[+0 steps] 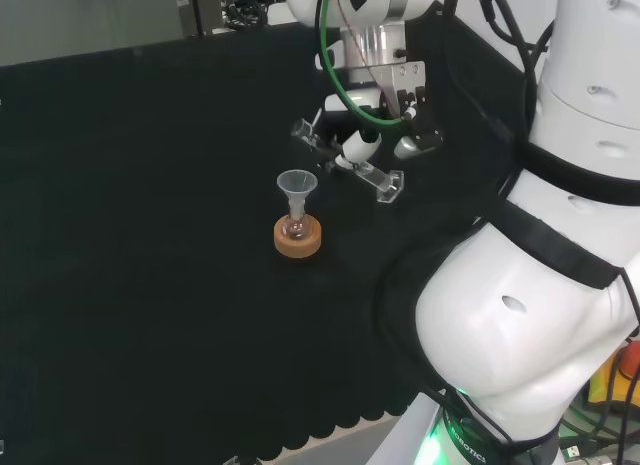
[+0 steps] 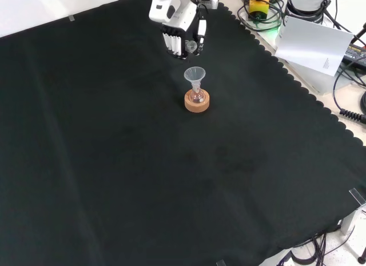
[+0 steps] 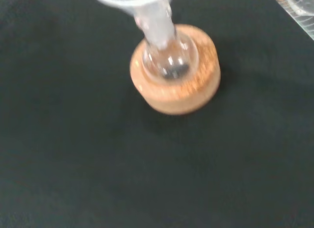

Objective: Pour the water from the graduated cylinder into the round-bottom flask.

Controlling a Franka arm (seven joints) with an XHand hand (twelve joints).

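Observation:
A small round-bottom flask (image 1: 294, 226) stands upright in a cork ring stand (image 1: 298, 239) with a clear funnel (image 1: 297, 184) in its neck. In the head view the hand (image 1: 366, 143) hangs just right of and behind the funnel, fingers curled round a clear graduated cylinder (image 1: 381, 182) that lies gently tilted, foot end to the right. The front view has the hand (image 2: 175, 26) just beyond the funnel (image 2: 194, 75) and flask (image 2: 198, 95), with the cylinder (image 2: 190, 46) showing below the fingers. The wrist view looks down on the flask (image 3: 169, 59) and cork ring (image 3: 182, 93). Whether water is in either vessel I cannot tell.
Black cloth (image 2: 114, 163) covers the bench around the stand. The arm's white links (image 1: 540, 285) stand at the right of the head view. Cables and a white sheet (image 2: 314, 43) lie beyond the cloth's scalloped edge at the front view's upper right.

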